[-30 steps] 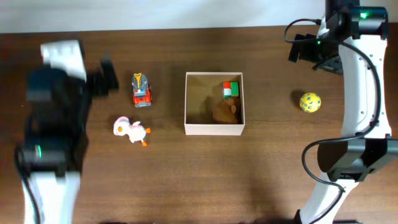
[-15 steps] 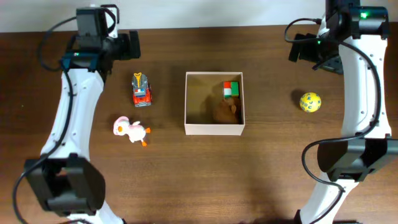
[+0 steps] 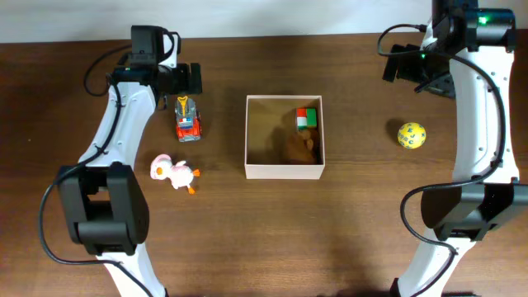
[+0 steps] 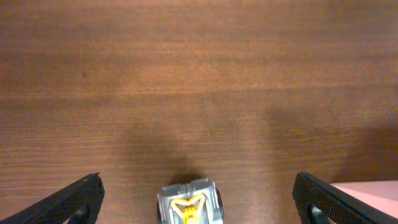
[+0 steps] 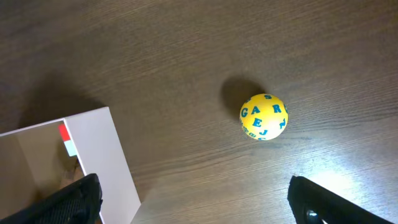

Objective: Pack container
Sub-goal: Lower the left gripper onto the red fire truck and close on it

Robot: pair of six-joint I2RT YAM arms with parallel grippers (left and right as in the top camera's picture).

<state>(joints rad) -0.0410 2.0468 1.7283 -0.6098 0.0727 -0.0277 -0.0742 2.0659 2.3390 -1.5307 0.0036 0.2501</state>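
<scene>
Upper left, the left hand [image 3: 188,80] hangs wide open and empty over the toy car [image 3: 188,120]. Next, likely: lower, grip it, carry to the container [image 3: 285,172].

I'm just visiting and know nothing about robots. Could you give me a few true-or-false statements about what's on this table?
1. The yellow ball lies inside the container. False: it sits on the table, outside it.
2. The left fingers are spread open, holding nothing. True.
3. The duck is packed already. False: it lies on the table.
4. A red-and-green block is in the container. True.
</scene>
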